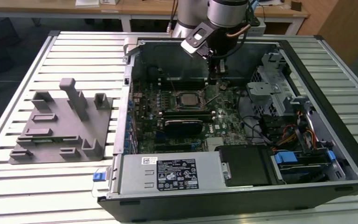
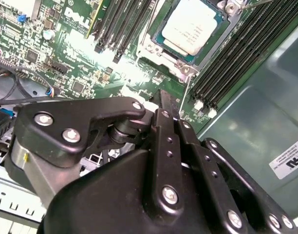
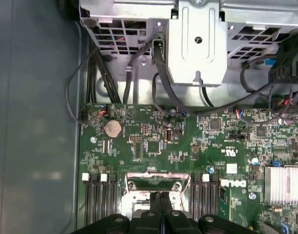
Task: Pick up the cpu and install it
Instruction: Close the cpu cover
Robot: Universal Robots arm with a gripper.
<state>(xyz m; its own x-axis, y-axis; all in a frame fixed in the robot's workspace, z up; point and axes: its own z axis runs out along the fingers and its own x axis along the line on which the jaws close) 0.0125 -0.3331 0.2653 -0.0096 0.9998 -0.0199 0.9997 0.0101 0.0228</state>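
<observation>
In the exterior view an open computer case [image 1: 352, 154] lies on a slatted metal table [image 1: 17, 186] and takes up the centre and right of the frame. The arm [image 1: 227, 14] comes down into it from the upper middle. The cpu [image 1: 188, 99] sits flat in its socket [image 1: 174, 103] on the green motherboard [image 1: 166, 135], near the middle of the frame, with its pale silver top facing up. The gripper [image 1: 217, 80] hangs just above and to the right of the chip and does not touch it. In both wrist views its black fingers are pressed together at the tips with nothing between them. In the second wrist view the cpu [image 2: 193, 27] lies inside the metal-rimmed socket [image 2: 154, 48] beyond the gripper [image 2: 164, 96], with black memory slots [image 2: 227, 63] alongside. In the first wrist view the gripper [image 3: 161, 196] points at the board, with a coin battery [image 3: 112, 128] and a metal drive cage [image 3: 197, 44] farther off. A grey tray [image 1: 58, 123] with upright posts stands on the table at the left of the exterior frame, well apart from the case. A power supply [image 1: 166, 172] fills the case's lower middle.
</observation>
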